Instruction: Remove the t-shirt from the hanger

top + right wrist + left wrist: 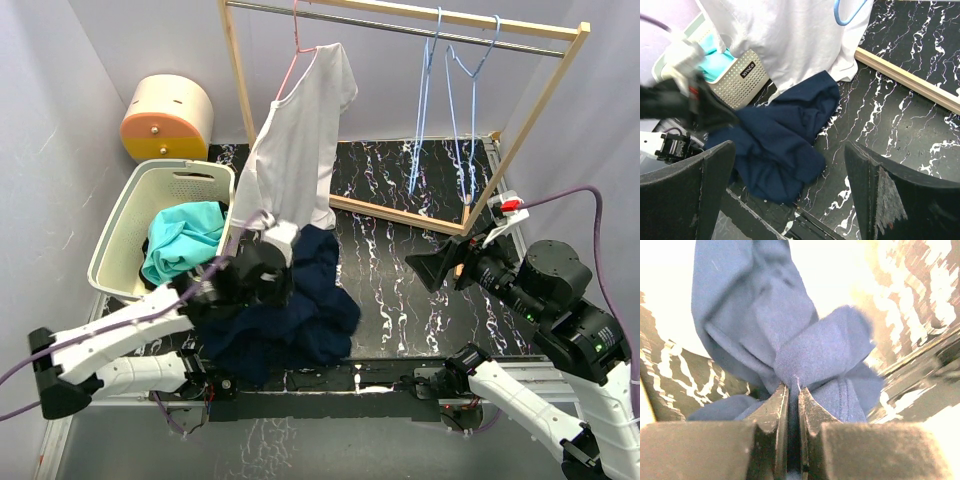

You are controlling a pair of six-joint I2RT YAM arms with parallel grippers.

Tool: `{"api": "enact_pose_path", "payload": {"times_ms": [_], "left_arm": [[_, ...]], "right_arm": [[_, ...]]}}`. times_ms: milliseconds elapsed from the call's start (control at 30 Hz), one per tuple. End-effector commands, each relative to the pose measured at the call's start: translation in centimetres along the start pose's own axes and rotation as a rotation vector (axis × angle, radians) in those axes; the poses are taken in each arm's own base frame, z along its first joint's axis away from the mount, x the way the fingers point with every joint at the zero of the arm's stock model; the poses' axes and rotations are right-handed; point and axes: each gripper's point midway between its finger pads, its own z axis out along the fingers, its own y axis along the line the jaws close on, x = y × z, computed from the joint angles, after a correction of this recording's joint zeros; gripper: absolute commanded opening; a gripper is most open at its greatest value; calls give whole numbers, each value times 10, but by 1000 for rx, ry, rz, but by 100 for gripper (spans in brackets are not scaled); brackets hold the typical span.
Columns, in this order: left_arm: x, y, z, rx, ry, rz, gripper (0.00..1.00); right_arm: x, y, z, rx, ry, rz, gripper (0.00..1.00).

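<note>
A white slatted laundry basket holding teal cloth stands at the left of the black marbled desk. The left hand pinches a crumpled navy garment; the white cotton t-shirt hangs on a pink wire hanger above it. The right hand hovers open near the wooden rack.

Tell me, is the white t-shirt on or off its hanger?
On: the white t-shirt hangs from the pink hanger on the rail.
</note>
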Motion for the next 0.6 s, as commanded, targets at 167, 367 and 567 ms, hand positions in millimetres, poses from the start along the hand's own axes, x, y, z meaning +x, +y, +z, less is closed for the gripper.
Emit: {"api": "enact_pose_path", "payload": {"times_ms": [167,367,567], "left_arm": [[-138,61,-158,-320,-348,43,0],[-216,79,-243,-442,-602,4,0],[-276,82,-301,-512,-786,-1,0]], "right_arm": [[-8,1,6,-10,-49,-4,94],[-7,1,16,-14,-37,-4,95],[-5,1,26,-18,-19,-11,95]]}}
